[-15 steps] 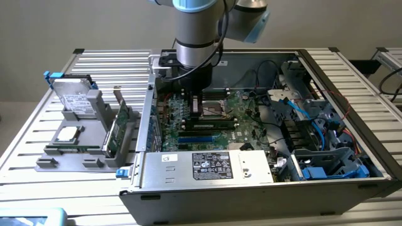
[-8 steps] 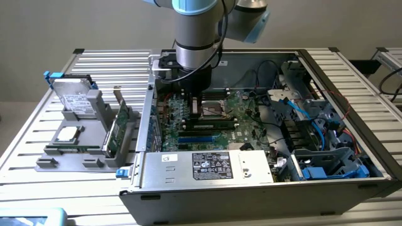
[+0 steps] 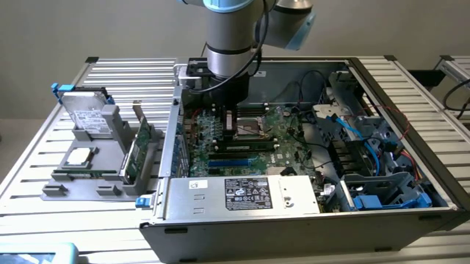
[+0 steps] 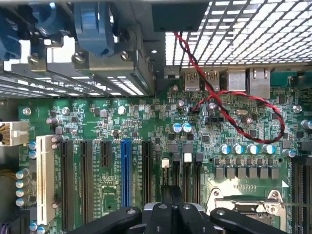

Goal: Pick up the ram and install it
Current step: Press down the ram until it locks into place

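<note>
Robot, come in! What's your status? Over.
Gripper shut, low over the motherboard, inside the case. Ram: not in the grip. Red-black wire lies across the board, apart from the gripper.

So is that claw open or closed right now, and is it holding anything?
Claw: closed, above the motherboard; it holds nothing.

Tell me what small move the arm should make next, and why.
Probably rise straight up a little. The gripper is shut, nothing visible between its fingers, low over the motherboard beside the processor socket inside the case; clearing the slots and wires first seems safest.
</note>
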